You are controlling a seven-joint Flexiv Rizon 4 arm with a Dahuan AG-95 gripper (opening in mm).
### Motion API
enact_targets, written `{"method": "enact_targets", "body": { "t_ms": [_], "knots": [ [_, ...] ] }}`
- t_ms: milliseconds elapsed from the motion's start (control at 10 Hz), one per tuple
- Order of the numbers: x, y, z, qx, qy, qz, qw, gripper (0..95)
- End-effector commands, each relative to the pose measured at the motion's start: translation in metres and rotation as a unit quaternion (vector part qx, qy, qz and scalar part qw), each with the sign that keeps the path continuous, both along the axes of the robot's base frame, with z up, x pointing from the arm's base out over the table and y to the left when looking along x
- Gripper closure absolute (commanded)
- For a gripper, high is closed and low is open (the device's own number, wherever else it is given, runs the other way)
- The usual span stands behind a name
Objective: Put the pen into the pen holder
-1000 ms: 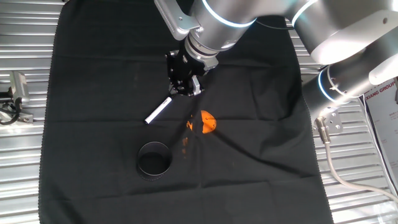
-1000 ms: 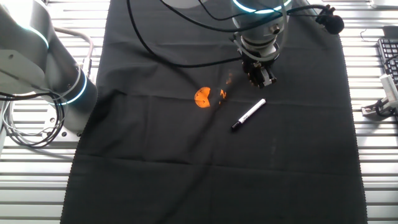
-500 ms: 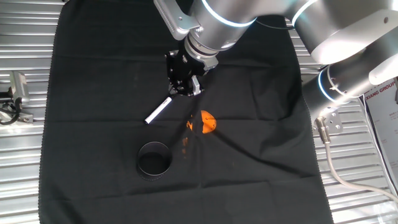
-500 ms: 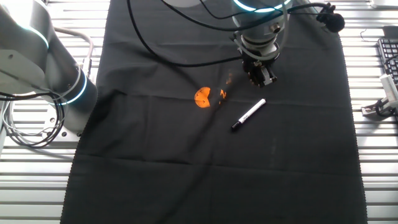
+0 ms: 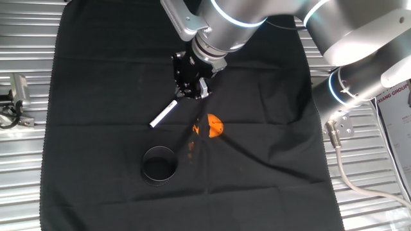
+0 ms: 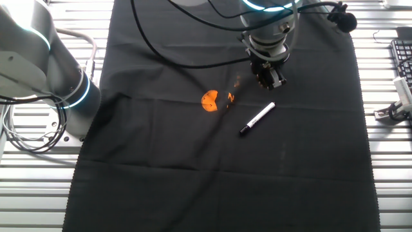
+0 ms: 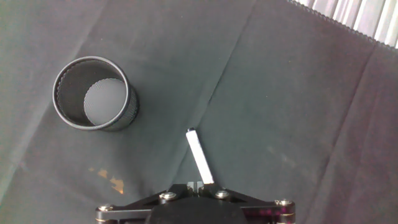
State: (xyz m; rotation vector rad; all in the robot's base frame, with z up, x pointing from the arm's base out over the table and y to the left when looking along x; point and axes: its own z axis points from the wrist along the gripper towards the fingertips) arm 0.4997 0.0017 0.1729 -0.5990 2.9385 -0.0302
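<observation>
The pen is a short white stick lying flat on the black cloth; it also shows in the other fixed view and in the hand view. The pen holder is a black round cup standing upright near the cloth's front, empty in the hand view. In the other fixed view it is hidden behind the arm. My gripper hovers just beside the pen's upper end, also seen from the other side. Its fingertips are pressed together with nothing between them.
A small orange object lies on the cloth right of the pen, with orange specks beside it. The black cloth covers a ribbed metal table. The robot's base stands at the cloth's edge. A keyboard is off the cloth.
</observation>
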Motion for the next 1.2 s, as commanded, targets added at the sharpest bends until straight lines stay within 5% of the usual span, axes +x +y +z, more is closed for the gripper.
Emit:
{"method": "enact_targets", "body": {
  "t_ms": [100, 400, 600, 700, 1200],
  "knots": [
    [-0.001, 0.000, 0.001, 0.000, 0.000, -0.002, 1.0000, 95.0],
    [-0.003, 0.000, -0.006, -0.006, 0.007, 0.009, 0.9999, 95.0],
    [-0.005, 0.001, -0.020, -0.007, 0.008, 0.018, 0.9998, 95.0],
    [-0.004, 0.002, -0.040, -0.010, 0.008, 0.039, 0.9992, 95.0],
    [-0.001, 0.004, -0.067, -0.016, 0.020, 0.070, 0.9972, 95.0]
  ]
}}
